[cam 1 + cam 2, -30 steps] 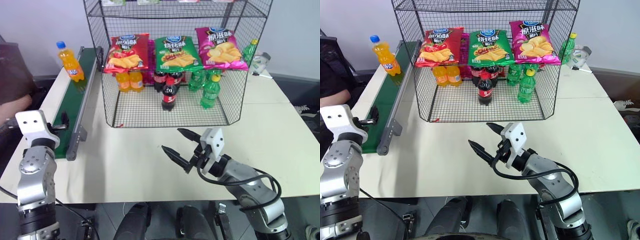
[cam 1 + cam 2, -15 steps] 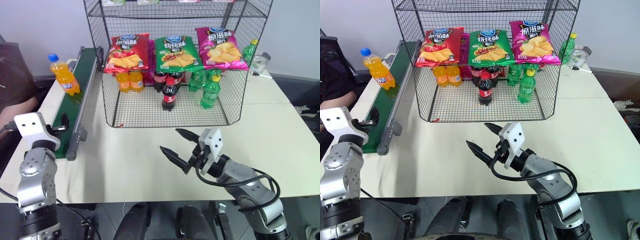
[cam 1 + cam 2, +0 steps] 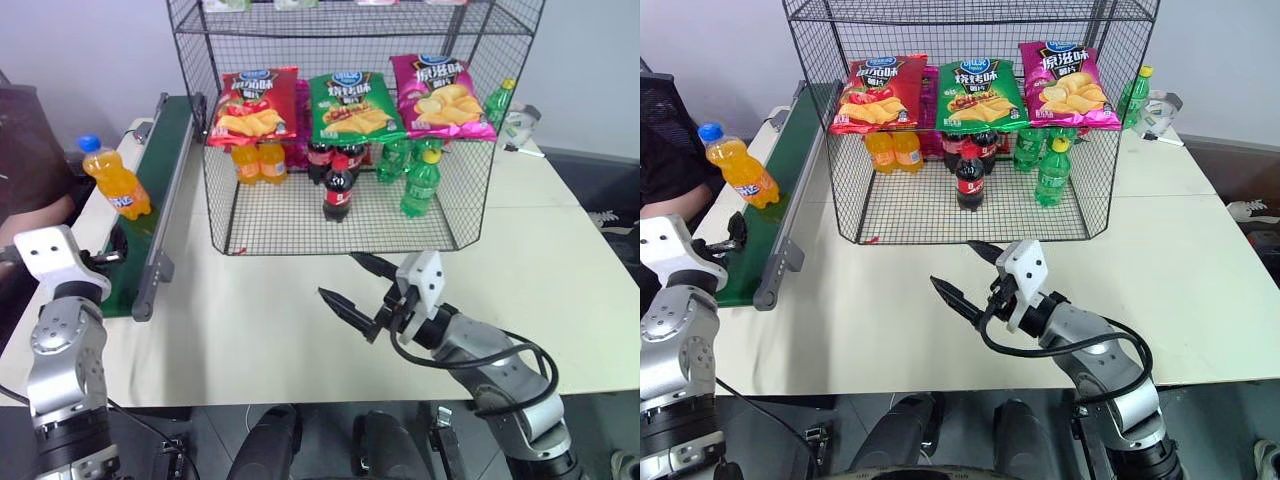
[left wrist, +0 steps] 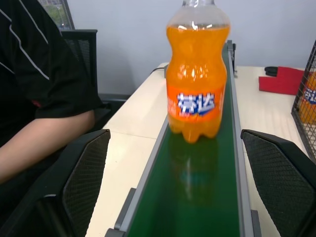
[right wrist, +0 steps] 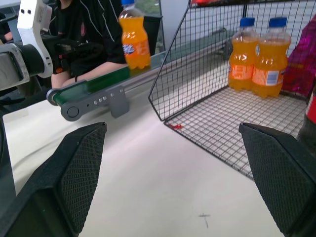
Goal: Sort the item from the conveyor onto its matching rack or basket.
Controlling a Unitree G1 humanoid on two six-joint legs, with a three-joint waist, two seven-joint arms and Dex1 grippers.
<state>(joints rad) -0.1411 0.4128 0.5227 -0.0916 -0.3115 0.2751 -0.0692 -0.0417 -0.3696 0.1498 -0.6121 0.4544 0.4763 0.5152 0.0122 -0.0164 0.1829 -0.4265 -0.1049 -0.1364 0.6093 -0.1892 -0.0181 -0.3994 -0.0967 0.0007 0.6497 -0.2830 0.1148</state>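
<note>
Two pincers stand released over the near edge of the worktop (image 3: 560, 270). The right pincer (image 3: 352, 283) hovers with its black fingers spread, just short of the rack's front, gripping nothing. The left pincer (image 4: 173, 197) waits at the near end of the conveyor (image 3: 160, 180), its pads wide apart on either side of the belt.

Beyond those pads, the orange soda bottle (image 3: 108, 178) stands upright on the green belt. A second ago it was far up the belt near the rack's corner; it has since ridden steadily down toward the left pincer, while both arms have kept about where they were. My reading: the bottle is nearly within reach, so the grasp comes next.

Beyond, the black wire rack (image 3: 470, 200) already holds two matching orange bottles (image 3: 258, 160) at its left, beside cola and green bottles, with chip bags above. A person's arm (image 4: 44, 143) rests beside the conveyor.
</note>
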